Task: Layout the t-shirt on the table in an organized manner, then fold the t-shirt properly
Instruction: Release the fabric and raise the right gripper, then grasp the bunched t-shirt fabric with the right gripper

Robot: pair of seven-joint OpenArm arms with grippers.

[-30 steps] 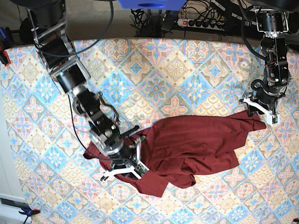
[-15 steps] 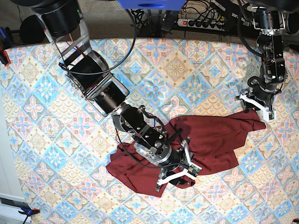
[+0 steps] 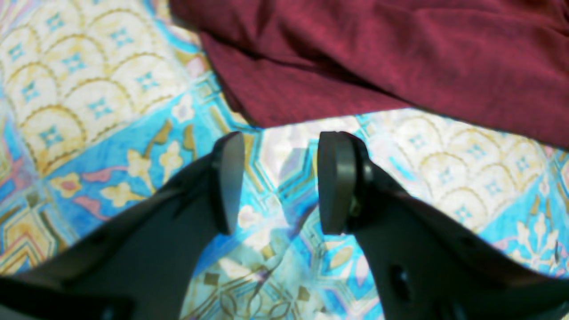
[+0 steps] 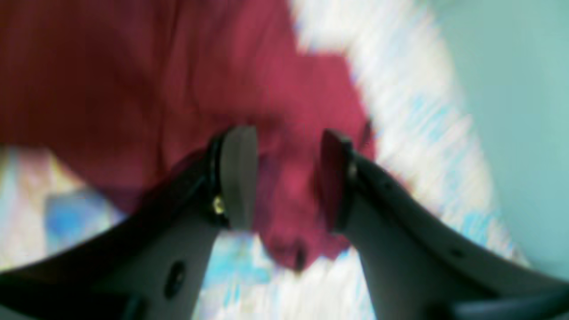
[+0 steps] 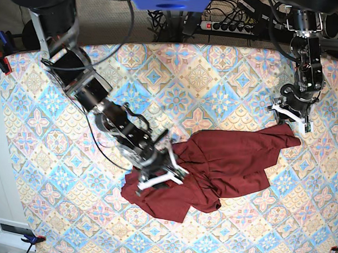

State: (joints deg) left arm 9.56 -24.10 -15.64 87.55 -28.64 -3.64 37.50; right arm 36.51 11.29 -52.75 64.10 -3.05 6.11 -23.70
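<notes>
Since half a second ago the right arm has swung back toward the table's [image 5: 41, 127] left side, and the maroon t-shirt [image 5: 223, 161] lies crumpled right of centre. Over its left edge, the right gripper [image 4: 284, 178] stands parted with nothing clamped. By the shirt's upper-right corner, the left gripper [image 3: 281, 182] hangs spread and empty over bare cloth.

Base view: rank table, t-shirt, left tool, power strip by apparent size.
1. table
2. t-shirt
3. power strip and left tool: look alike in extent, and the strip is partly hidden by cables, so not ranked.
</notes>
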